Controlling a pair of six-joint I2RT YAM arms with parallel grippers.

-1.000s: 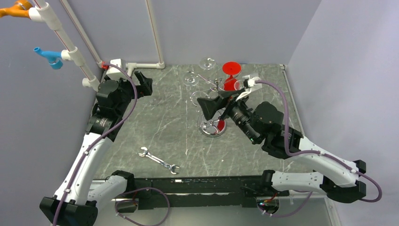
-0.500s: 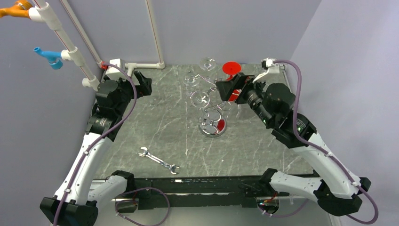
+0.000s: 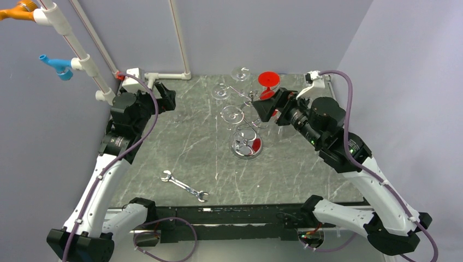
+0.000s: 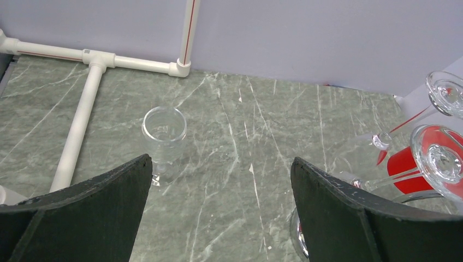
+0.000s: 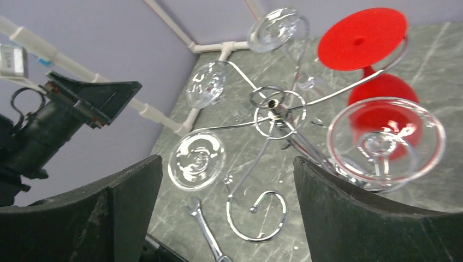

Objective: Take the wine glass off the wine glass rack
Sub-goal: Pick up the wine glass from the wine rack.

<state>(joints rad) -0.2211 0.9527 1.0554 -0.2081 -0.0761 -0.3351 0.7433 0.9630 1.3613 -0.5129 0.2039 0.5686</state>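
Observation:
The wine glass rack (image 3: pixel 247 147) stands mid-table on its round chrome base, with curled wire arms around its post (image 5: pixel 278 106). Hanging upside down on it are a red wine glass (image 3: pixel 268 79) (image 5: pixel 363 38) and several clear glasses, one on the near right arm (image 5: pixel 385 142) and one at the left (image 5: pixel 196 159). One curled arm (image 5: pixel 262 215) is empty. My right gripper (image 3: pixel 267 109) (image 5: pixel 227 164) is open, just right of the rack's top, touching nothing. My left gripper (image 3: pixel 166 97) (image 4: pixel 221 164) is open and empty at the back left.
A silver wrench (image 3: pixel 184 186) lies near the front. A clear glass (image 4: pixel 164 131) stands upright on the table ahead of the left gripper. White pipes (image 4: pixel 82 117) run along the back left corner. Walls close the back and right sides.
My right arm has shifted a little to the right, turning slightly. Its open gripper now faces the rack's top from the right. The left arm has not moved.

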